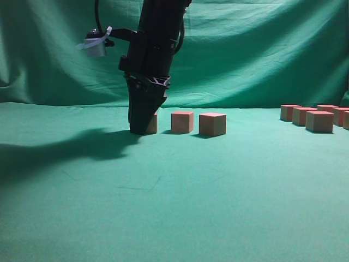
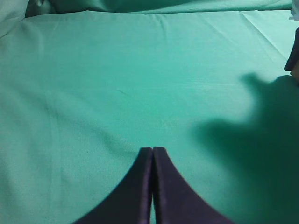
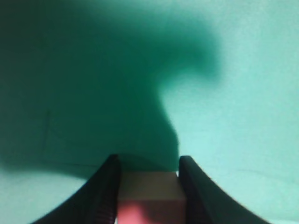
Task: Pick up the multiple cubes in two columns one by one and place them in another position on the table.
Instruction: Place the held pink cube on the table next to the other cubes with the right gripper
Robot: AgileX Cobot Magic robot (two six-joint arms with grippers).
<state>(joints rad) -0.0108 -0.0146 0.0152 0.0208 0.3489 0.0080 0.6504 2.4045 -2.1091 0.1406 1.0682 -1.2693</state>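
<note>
My right gripper (image 3: pixel 148 186) clamps a cube (image 3: pixel 149 198) between its fingers (image 3: pixel 105 191), down at the table (image 1: pixel 163 207) and at the left end of a row with two more cubes (image 1: pixel 182 121). Other cubes (image 1: pixel 319 121) cluster far right. My left gripper (image 2: pixel 152 154) is closed, empty, above bare cloth.

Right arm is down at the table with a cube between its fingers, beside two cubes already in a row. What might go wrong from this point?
1. The small reddish-pink matte cube sits between the right end effector fingers at the green cloth table; an uneven release could tip or drag it.
2. The neighbouring cube stands close by, so a sideways retreat could knock it.
3. The creased cloth may shift under the fingertips.
</note>
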